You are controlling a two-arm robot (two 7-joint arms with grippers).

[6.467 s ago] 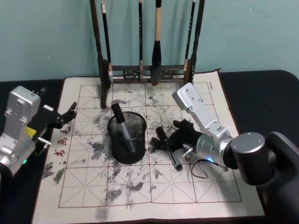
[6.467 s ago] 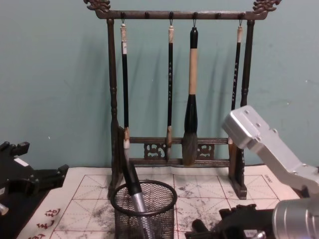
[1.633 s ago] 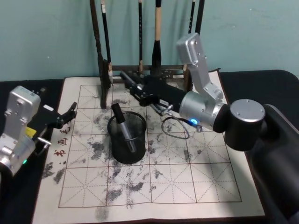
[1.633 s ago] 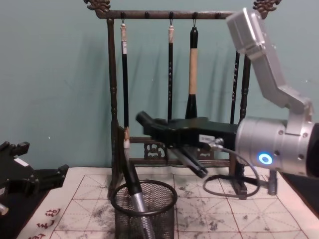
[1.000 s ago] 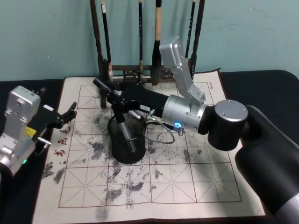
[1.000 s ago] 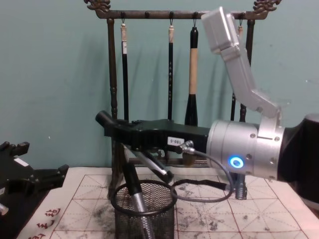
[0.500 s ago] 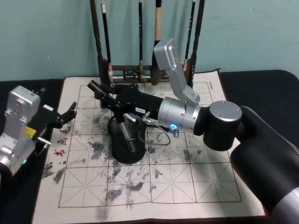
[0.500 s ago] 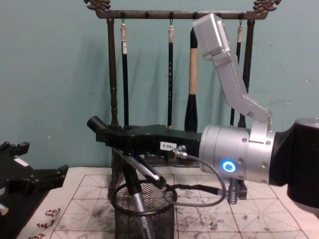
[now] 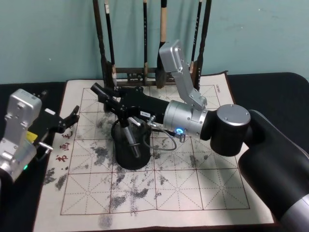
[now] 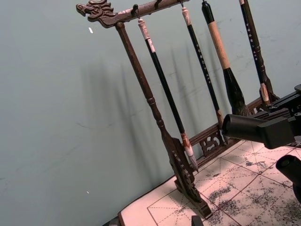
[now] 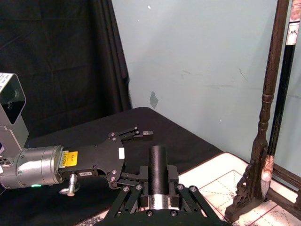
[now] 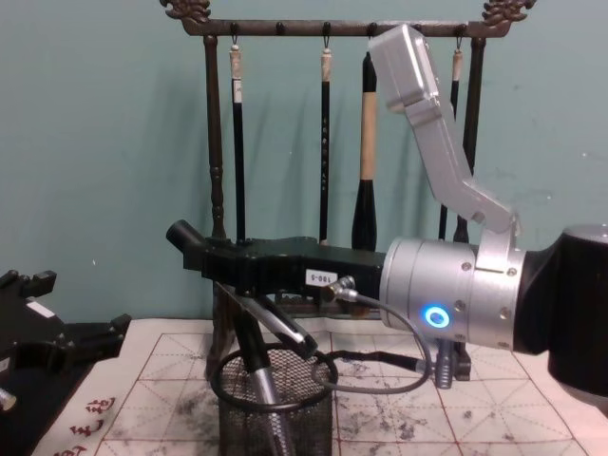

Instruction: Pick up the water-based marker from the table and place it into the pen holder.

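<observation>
- Right hand [image 12: 249, 302]: above the pen holder [image 12: 274, 405], pinching the water-based marker [image 12: 277, 321] on a slant, lower tip at the rim
- Holder: on the tabletop [image 9: 270, 92] mat; another pen inside
- Step, as you may judge: insertion; next, centre the tip, then release
- Left hand [image 9: 72, 116]: parked at mat's left, fingers spread

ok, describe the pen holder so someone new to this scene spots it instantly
Start at the tall dark wooden brush rack at the back of the off-white gridded mat. Just in front of it, under the right gripper, stands the pen holder: a short round black wire-mesh cup, unlike the rack's solid wood.
</observation>
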